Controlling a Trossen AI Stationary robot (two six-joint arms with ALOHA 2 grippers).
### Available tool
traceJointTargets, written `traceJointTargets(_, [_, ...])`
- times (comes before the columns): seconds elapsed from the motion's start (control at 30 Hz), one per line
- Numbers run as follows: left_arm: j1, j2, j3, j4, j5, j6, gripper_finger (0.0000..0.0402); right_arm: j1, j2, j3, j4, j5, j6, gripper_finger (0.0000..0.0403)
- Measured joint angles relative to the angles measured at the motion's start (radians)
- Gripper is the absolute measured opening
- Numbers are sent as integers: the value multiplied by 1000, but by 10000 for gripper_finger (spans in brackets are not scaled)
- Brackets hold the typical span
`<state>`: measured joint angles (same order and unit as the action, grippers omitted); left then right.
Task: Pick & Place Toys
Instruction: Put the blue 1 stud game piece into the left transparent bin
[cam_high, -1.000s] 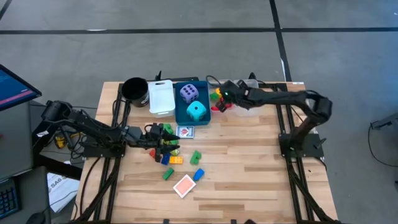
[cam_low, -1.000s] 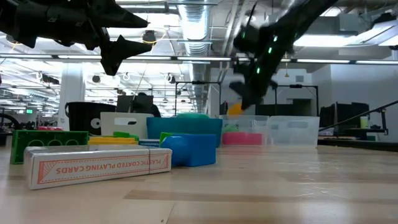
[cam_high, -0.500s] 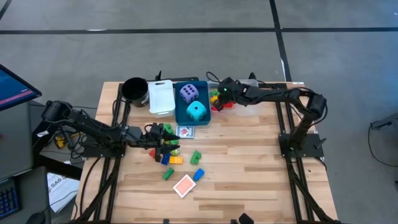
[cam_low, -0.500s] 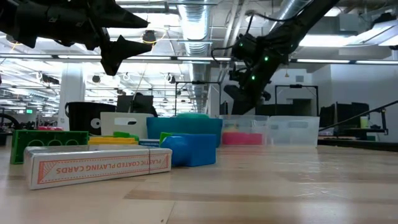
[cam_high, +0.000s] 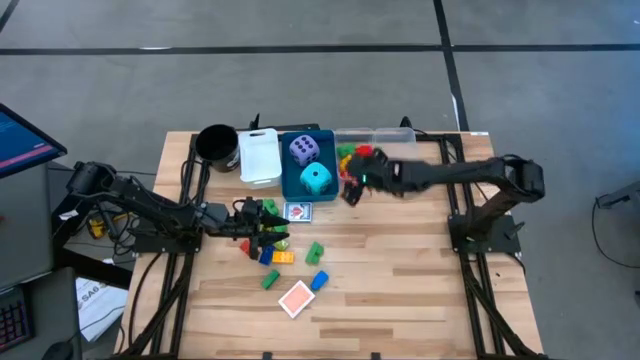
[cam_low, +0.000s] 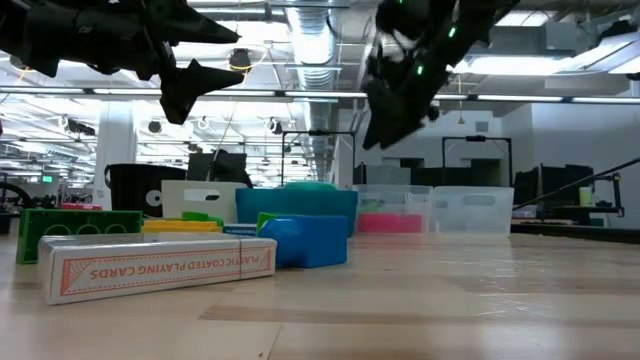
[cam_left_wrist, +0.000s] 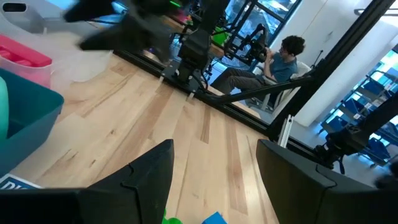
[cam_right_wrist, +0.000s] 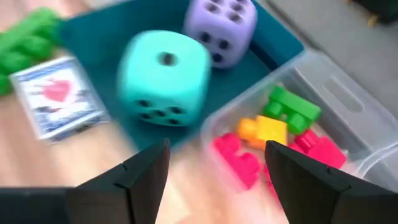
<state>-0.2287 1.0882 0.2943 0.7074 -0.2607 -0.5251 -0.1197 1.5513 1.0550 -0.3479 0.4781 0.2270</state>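
Loose bricks lie flat on the table in a cluster: green (cam_high: 315, 252), blue (cam_high: 320, 280), yellow (cam_high: 283, 257). A red-backed card deck (cam_high: 296, 298) and a card box (cam_high: 298, 212) lie flat too. The purple die (cam_right_wrist: 224, 25) and the cyan die (cam_right_wrist: 163, 78) sit in the blue bin (cam_high: 290, 185). Red, yellow and green bricks (cam_right_wrist: 267, 130) lie in the clear bin (cam_high: 390, 137). My right gripper (cam_right_wrist: 214, 174) hovers open just on the near side of that bin (cam_high: 350, 190). Above the brick cluster, my left gripper (cam_left_wrist: 214, 168) stands open (cam_high: 262, 222) with nothing between its fingers.
A black cup (cam_high: 216, 143) and a white bin (cam_high: 259, 155) stand at the far edge, left of the blue bin. The table's right half, from the middle to the near edge, shows bare wood (cam_high: 400, 270). A person sits in the room beyond the table (cam_left_wrist: 273, 59).
My right gripper has drawn back from over the clear bin toward the table's near edge and risen. The yellow brick that showed at its fingertips a second ago is no longer there.
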Motion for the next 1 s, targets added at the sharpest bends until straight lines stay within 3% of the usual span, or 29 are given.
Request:
traceJointTargets(0.23, [-1,0,0,0,2,-7,223,362,8,0,-11,225,192,259])
traceJointTargets(0.47, [-20,0,0,13,2,-28,223,612,62,3,-32,403,446,260])
traceJointTargets(0.63, [-46,0,0,19,0,-36,223,719,135,2,-46,447,561,260])
traceJointTargets(0.8, [-62,0,0,34,-1,-35,223,767,232,0,-11,448,554,260])
traceJointTargets(1.0, [-62,0,0,60,-1,-35,223,767,350,-1,202,400,385,260])
